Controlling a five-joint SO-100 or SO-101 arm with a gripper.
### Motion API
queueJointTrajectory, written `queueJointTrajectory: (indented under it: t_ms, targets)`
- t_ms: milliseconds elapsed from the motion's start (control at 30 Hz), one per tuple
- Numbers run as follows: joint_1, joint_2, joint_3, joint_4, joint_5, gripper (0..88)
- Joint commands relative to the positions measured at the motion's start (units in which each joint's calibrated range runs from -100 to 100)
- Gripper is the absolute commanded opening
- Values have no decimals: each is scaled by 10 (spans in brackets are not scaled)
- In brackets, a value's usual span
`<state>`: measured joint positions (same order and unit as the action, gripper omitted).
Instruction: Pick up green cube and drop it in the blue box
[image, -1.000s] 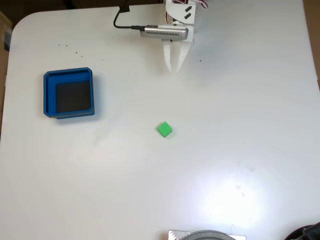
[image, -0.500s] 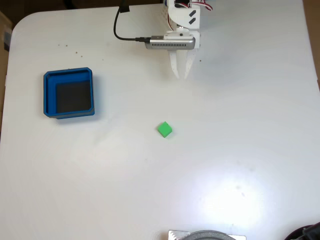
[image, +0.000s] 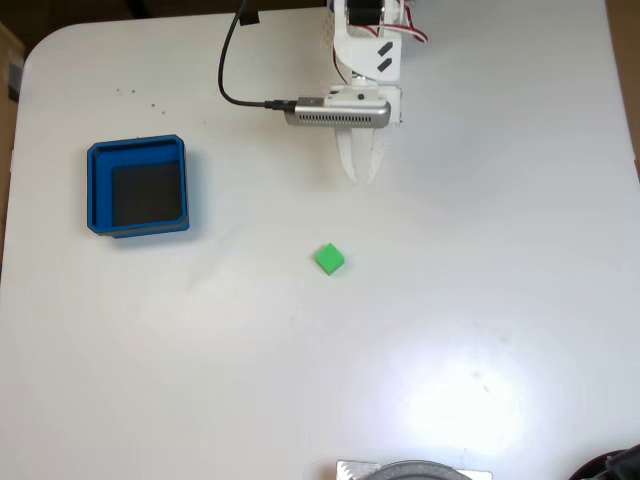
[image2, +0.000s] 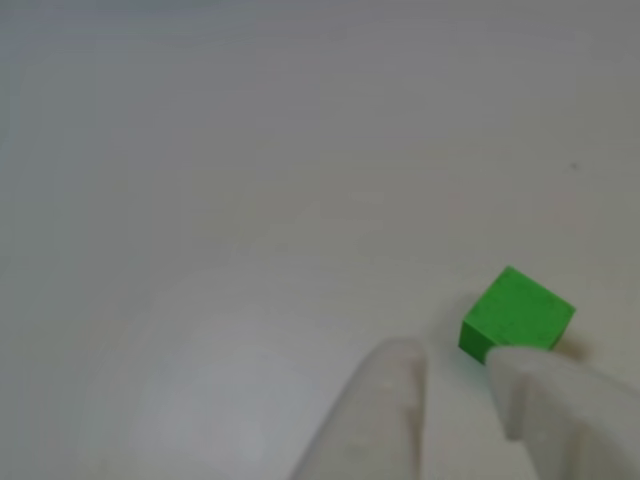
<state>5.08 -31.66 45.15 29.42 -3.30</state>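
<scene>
The green cube (image: 329, 259) lies alone near the middle of the white table in the fixed view. My gripper (image: 361, 178) hangs above it in that picture, a few cube-widths short of it, pointing toward it with its white fingers only slightly apart and nothing between them. In the other view the green cube (image2: 517, 315) sits just beyond the right fingertip, and the gripper (image2: 455, 365) shows a narrow gap. The blue box (image: 137, 146) rests at the left of the table, its dark floor bare.
A black cable (image: 228, 62) loops from the table's top edge to the grey camera module (image: 338, 112) on the arm. A round grey object (image: 415, 470) pokes in at the bottom edge. A few small dark specks (image: 140, 97) dot the table above the box.
The arm has reached further down the fixed view toward the cube, and the fingers are as close together as before. Cube and box have not moved.
</scene>
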Motion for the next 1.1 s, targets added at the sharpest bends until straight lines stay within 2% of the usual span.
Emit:
queueJointTrajectory:
  t_ms: [0,300,400,500,767,1067]
  targets:
    - [10,32,-74,22,-1,23]
    - [13,112,-269,265,-2,24]
    - [14,151,-326,314,-3,25]
    - [14,177,-354,321,-20,25]
    - [13,185,-372,318,-111,24]
    - [13,245,-459,318,-124,24]
